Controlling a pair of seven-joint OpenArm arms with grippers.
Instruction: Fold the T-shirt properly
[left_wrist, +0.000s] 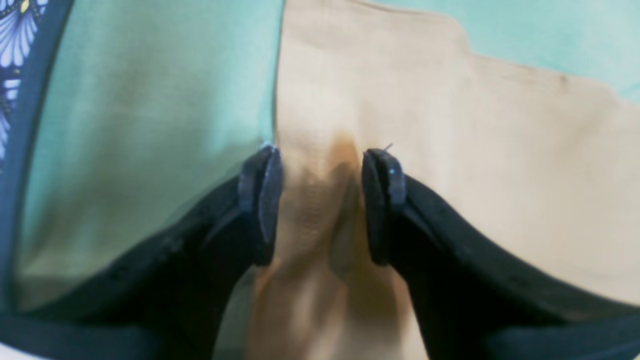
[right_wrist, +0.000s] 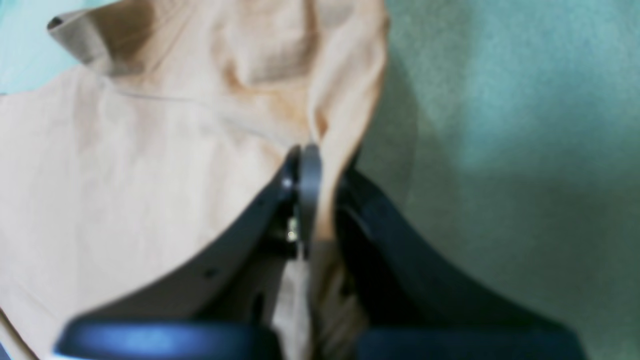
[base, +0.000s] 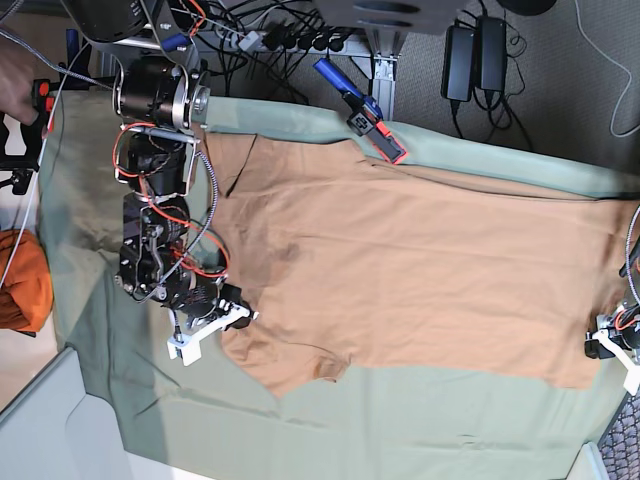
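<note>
T-shirt (base: 400, 270), one, lies flat on our green-clothed table (base: 400, 420) in base view; wrist views show our right tool (right_wrist: 320, 190) clenching its fabric, left tool (left_wrist: 320, 200) spread astride a ridge.

**Open cloth in front, clutter behind**

The green cloth (base: 400, 410) lies bare along the table's near edge, below the T-shirt (base: 420, 270). The T-shirt covers the middle. At the far edge a blue-and-red tool (base: 362, 112) rests at the shirt's border, with cables (base: 270, 40) behind it. An orange bundle (base: 25, 280) sits off the left edge.
</note>
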